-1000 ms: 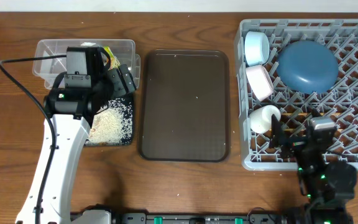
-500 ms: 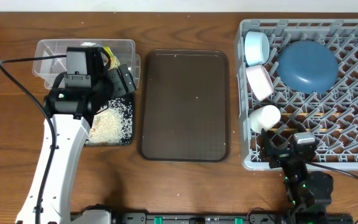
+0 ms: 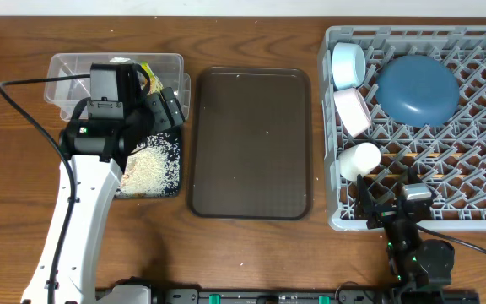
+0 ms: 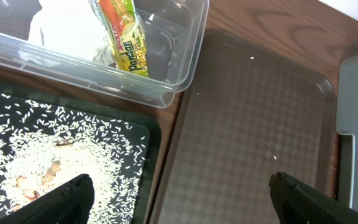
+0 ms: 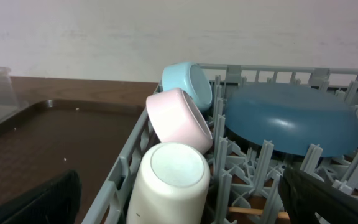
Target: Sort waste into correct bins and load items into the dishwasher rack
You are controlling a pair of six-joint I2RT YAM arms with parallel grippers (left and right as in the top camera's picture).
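Note:
The grey dishwasher rack [image 3: 336, 127] stands at the right. It holds the dark blue plate [image 3: 418, 89], the light blue bowl [image 3: 348, 64], the light pink bowl [image 3: 353, 111] and the white cup [image 3: 359, 160]. Two wooden chopsticks lie low in the rack. My right gripper [image 3: 392, 207] is open and empty at the rack's front edge, just short of the cup [image 5: 166, 180]. My left gripper [image 3: 163, 105] is open and empty above the edge between the black tray [image 3: 174, 187] and the clear tub [image 3: 74, 67]. The tub holds the wrapper [image 4: 122, 37] and the tissue [image 4: 61, 31]. Rice [image 4: 42, 155] lies in the black tray.
A large dark brown serving tray [image 3: 251, 143] lies between the bins and the rack, with a few specks on it. The left arm's black cable [image 3: 24, 110] loops over the table to the left of the tub.
My right arm has lowered at the rack's front edge, then nearly stopped. The left arm has not moved.

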